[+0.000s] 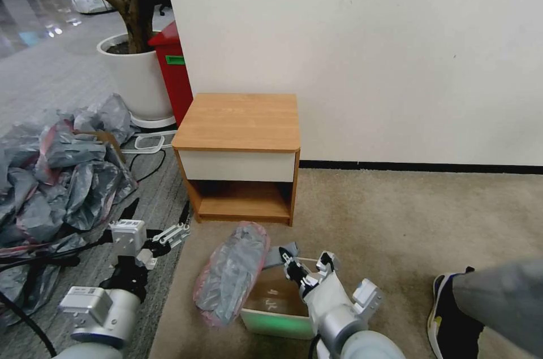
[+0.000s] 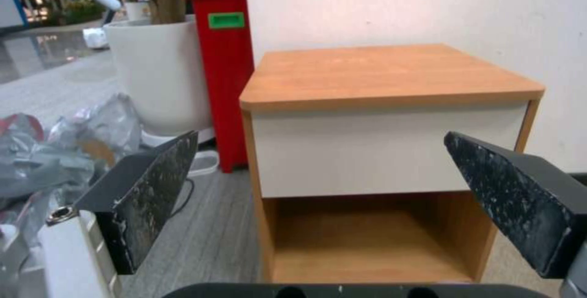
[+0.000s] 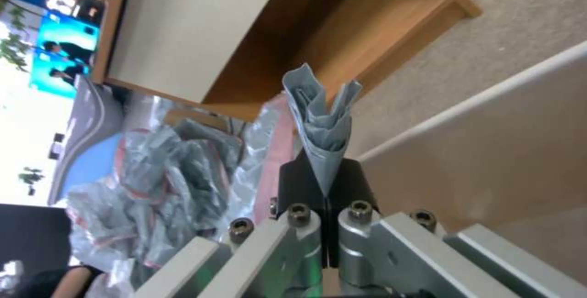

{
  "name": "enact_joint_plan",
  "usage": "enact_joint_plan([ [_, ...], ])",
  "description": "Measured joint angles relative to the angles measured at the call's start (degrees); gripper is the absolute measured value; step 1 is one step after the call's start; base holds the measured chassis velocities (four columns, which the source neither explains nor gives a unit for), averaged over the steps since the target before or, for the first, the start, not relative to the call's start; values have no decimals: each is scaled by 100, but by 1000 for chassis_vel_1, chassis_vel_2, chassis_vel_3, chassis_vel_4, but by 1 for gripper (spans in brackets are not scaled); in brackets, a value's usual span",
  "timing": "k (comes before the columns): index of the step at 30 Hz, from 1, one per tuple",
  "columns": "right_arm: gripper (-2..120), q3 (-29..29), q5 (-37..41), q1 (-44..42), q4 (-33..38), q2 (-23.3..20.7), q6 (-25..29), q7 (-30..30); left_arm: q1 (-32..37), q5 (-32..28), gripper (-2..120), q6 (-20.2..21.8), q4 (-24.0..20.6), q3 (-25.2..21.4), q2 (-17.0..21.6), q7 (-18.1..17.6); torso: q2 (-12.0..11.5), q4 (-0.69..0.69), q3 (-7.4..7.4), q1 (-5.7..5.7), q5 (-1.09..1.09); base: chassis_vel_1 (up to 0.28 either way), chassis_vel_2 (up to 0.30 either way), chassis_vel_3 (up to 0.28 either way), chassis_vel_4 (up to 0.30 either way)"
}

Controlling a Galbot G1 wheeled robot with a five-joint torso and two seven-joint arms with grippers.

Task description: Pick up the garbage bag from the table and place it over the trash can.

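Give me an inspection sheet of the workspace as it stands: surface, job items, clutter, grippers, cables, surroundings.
Surface: light-wood bedside table, top bare.
Job items: translucent grey garbage bag with pink rim draped down the left side of the beige rectangular trash can, one corner pinched above it.
Clutter: large heap of grey and pink bags on the floor at left.
Grippers: right gripper shut on the bag over the can; left gripper open, holding nothing, facing the table.
Cables: black cables on the floor left of the table.
Surroundings: white plant pot, tall red bin, white wall.
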Motion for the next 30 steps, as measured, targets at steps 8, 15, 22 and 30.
enact_joint_plan([
  [8,6,243,240,-2,8,-323,-352,-47,-41,-84,100,-1,48,-26,107,-8,0,0,1,0,0,0,0,0,0],
  [15,34,299,281,-172,148,-513,-484,-44,-56,-151,100,5,61,-66,197,-37,0,0,0,0,0,0,0,0,0],
  [22,55,471,257,-334,310,-660,-484,59,-68,-146,100,17,85,-37,215,-38,0,0,1,0,0,0,0,0,0],
  [30,89,755,293,-632,779,-901,-522,215,-21,46,100,162,20,180,229,154,0,0,0,0,0,0,0,0,0],
])
